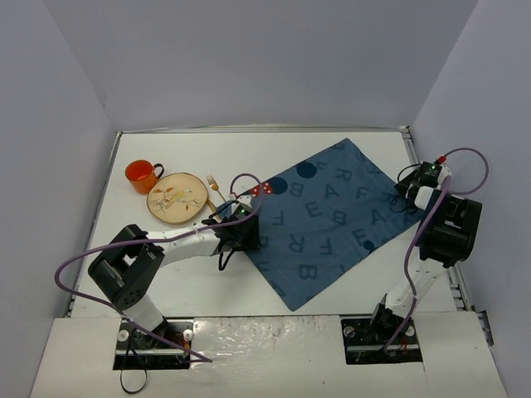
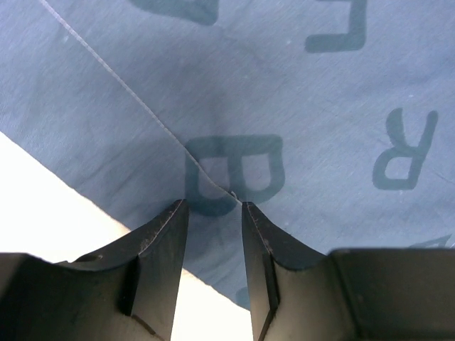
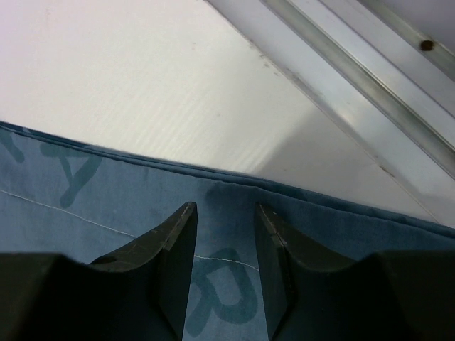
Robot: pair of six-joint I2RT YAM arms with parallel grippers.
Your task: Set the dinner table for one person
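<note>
The dinner table (image 1: pixel 191 274) is a white top with metal edging. A blue letter-printed cloth (image 1: pixel 332 220) lies flat and skewed on its right half. My left gripper (image 1: pixel 251 232) hangs low over the cloth's left edge. In the left wrist view its jaws (image 2: pixel 213 204) stand a little apart over the cloth (image 2: pixel 320 106), with a stitch line and white table (image 2: pixel 43 206) showing through the gap. My right gripper (image 1: pixel 408 197) is at the cloth's right corner. It (image 3: pixel 226 206) is narrowly open over the hem of the cloth (image 3: pixel 106 192), with nothing between its fingers.
An orange cup (image 1: pixel 143 175), a round patterned plate (image 1: pixel 177 197) and a fork (image 1: pixel 212 184) sit at the back left, just beyond the left arm. The table's metal rail (image 3: pixel 355 78) runs close past the right gripper. Grey walls enclose three sides.
</note>
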